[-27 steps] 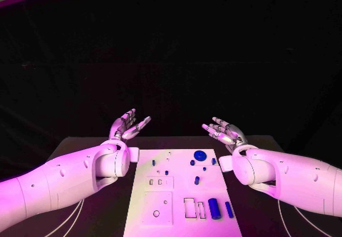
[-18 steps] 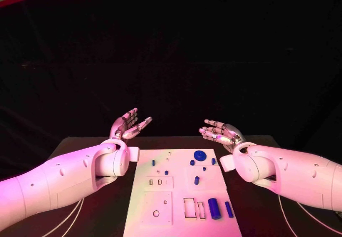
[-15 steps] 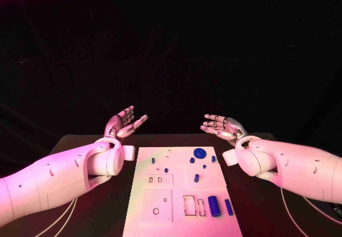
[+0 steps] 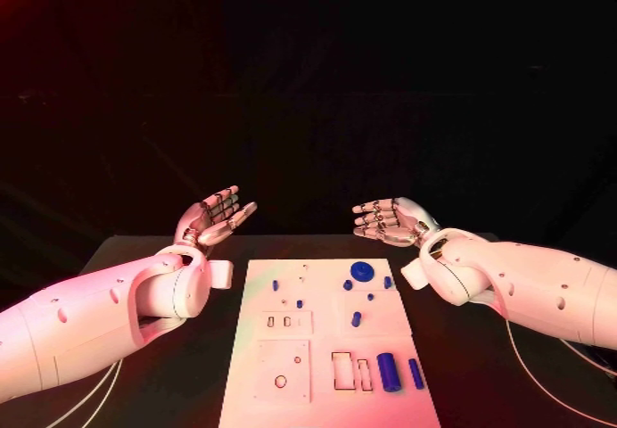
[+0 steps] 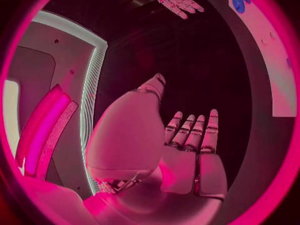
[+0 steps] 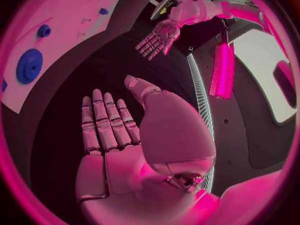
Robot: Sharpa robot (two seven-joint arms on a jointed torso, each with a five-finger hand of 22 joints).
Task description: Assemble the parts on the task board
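Observation:
The white task board (image 4: 328, 357) lies in the middle of the black table. Small blue parts lie on it: a round disc (image 4: 363, 272) near its far edge, a thick cylinder (image 4: 387, 371) and a slim peg (image 4: 415, 373) near its front right. My left hand (image 4: 215, 215) is raised beyond the board's far left corner, fingers apart and holding nothing. My right hand (image 4: 390, 221) hovers beyond the far right corner, palm turned toward me, fingers apart and empty. The right wrist view shows its palm (image 6: 115, 145), the disc (image 6: 29, 66) and my left hand (image 6: 157, 39).
Several smaller blue pieces (image 4: 355, 318) sit around the board's middle, and rectangular slots (image 4: 342, 371) open at its front. Bare black table (image 4: 154, 259) flanks the board on both sides. The left wrist view shows my left hand (image 5: 187, 150) and the board's edge (image 5: 269, 60).
Both hands have drifted slightly. My right hand has turned its palm more toward me. The parts on the board stay where they were.

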